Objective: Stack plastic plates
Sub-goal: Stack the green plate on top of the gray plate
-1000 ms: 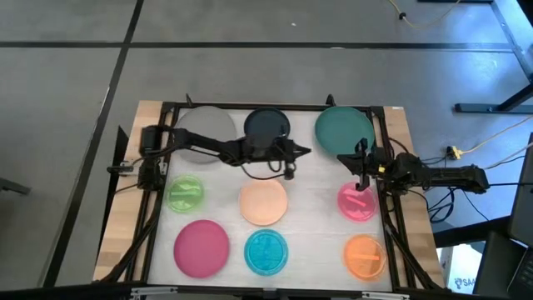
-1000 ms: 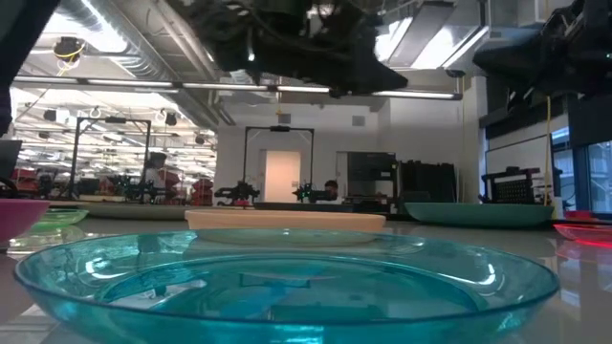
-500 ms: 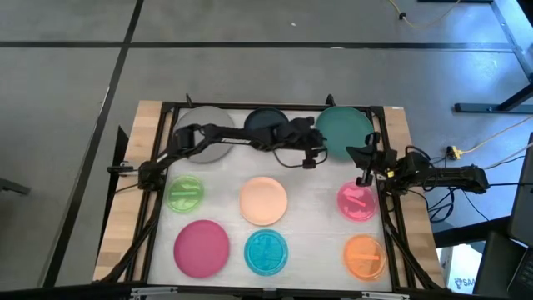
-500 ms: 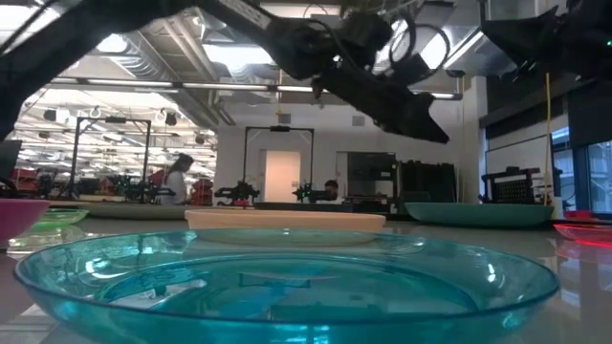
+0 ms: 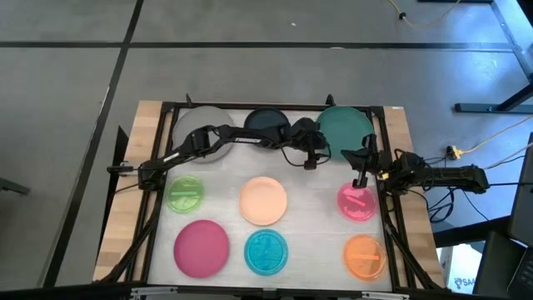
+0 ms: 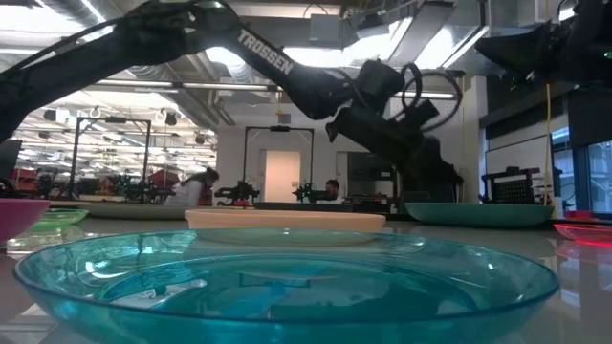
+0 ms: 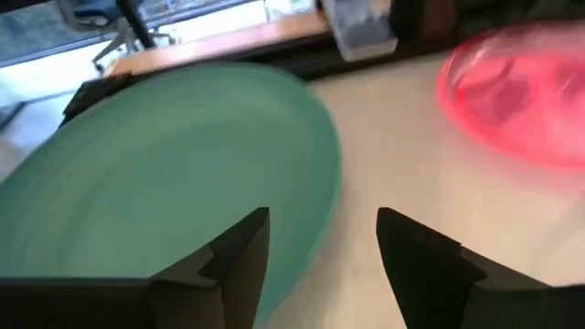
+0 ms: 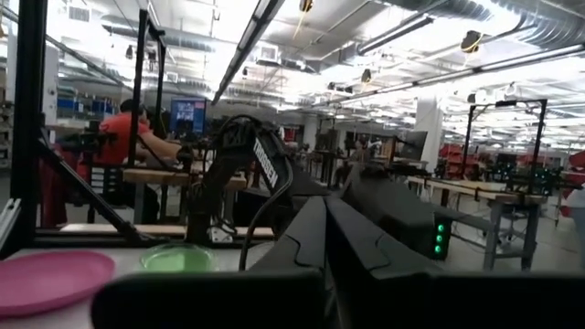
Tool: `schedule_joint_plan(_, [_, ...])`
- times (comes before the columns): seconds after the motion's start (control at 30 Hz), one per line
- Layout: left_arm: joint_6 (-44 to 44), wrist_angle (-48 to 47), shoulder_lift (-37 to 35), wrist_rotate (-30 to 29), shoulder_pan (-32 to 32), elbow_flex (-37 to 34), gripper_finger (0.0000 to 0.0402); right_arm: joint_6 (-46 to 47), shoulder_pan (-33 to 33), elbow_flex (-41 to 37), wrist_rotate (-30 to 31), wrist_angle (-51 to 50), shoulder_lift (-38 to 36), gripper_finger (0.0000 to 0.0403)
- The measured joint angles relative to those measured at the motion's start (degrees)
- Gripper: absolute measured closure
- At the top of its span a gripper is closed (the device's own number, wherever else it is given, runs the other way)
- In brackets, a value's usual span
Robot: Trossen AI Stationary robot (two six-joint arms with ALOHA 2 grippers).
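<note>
Your left gripper [image 5: 311,163]: fingers spread wide, holding nothing, with the teal plate's [image 5: 344,129] near edge just ahead of the tips and the pink plate [image 5: 357,202] beyond, off to one side. Your right gripper [image 5: 361,181]: fingers pressed together, empty, poised high over the teal plate's near edge. Remaining plates lie singly, unstacked.

Open lab hall with workbenches [image 8: 494,196]

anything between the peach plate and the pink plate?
No plate: in the high view only bare tabletop lies between the peach plate and the pink plate. The left gripper and right gripper sit farther back.
</note>
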Motion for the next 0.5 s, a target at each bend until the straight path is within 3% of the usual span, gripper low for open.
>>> schedule_joint_plan(0.3, [4.3, 1.5, 1.2, -3.7, 0.4, 0.0, 0.0208, 0.0, 0.0, 0.0, 0.5, -0.7, 0.0, 0.0398])
schedule_joint_plan(0.5, [5.3, -0.9, 1.2, -2.3, 1.4, 0.0, 0.0208, 0.0, 0.0, 0.0, 0.4, -0.8, 0.0, 0.0398])
